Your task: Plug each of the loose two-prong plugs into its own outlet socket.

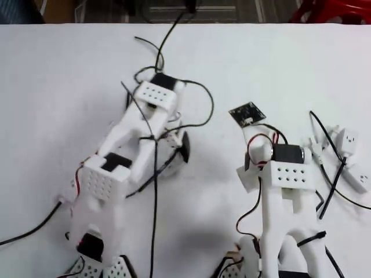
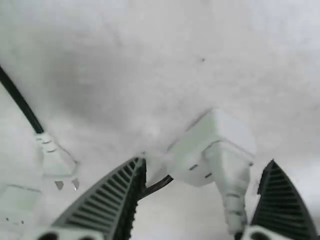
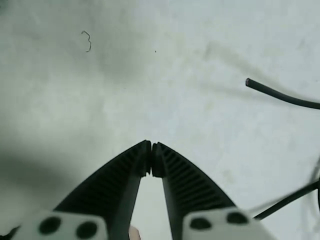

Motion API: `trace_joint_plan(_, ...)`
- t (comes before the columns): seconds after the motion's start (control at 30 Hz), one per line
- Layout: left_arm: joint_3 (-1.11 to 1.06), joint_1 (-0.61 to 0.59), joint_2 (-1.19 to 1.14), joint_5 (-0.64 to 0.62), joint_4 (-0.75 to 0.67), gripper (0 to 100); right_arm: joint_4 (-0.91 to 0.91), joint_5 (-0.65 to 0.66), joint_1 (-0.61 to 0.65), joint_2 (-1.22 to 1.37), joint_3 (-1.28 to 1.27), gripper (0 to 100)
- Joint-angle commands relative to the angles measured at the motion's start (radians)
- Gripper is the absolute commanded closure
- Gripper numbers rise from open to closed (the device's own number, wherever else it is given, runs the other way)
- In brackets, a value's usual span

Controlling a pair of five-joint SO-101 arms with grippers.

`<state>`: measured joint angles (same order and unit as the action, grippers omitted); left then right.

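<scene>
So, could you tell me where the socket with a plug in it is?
In the left wrist view, the socket lies on the table between the left gripper's open fingers, a loose plug nearby.

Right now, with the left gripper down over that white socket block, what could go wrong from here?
1. The left gripper stands open astride the socket block, which seems to have a plug in it; closing there could nudge the block or tug that plug loose.
2. A loose plug lies close beside the gripper and might get knocked.
3. Black cables drape over the left arm and may snag.
</scene>
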<state>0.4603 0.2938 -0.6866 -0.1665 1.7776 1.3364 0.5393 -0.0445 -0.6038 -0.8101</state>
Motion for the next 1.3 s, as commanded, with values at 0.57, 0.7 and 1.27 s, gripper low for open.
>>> trace_joint_plan(0.57, -0.063, 0.077, -0.097, 0.247, -0.017, 87, -0.012, -0.009, -0.016, -0.018, 0.008, 98.0)
trace_joint_plan(0.7, -0.048, 0.07, -0.101, 0.245, -0.034, 91, -0.012, -0.009, -0.016, -0.018, 0.008, 98.0)
trace_joint_plan(1.27, 0.502, 0.028, -0.101, 0.239, -0.087, 92, -0.007, -0.009, -0.019, -0.018, 0.006, 98.0)
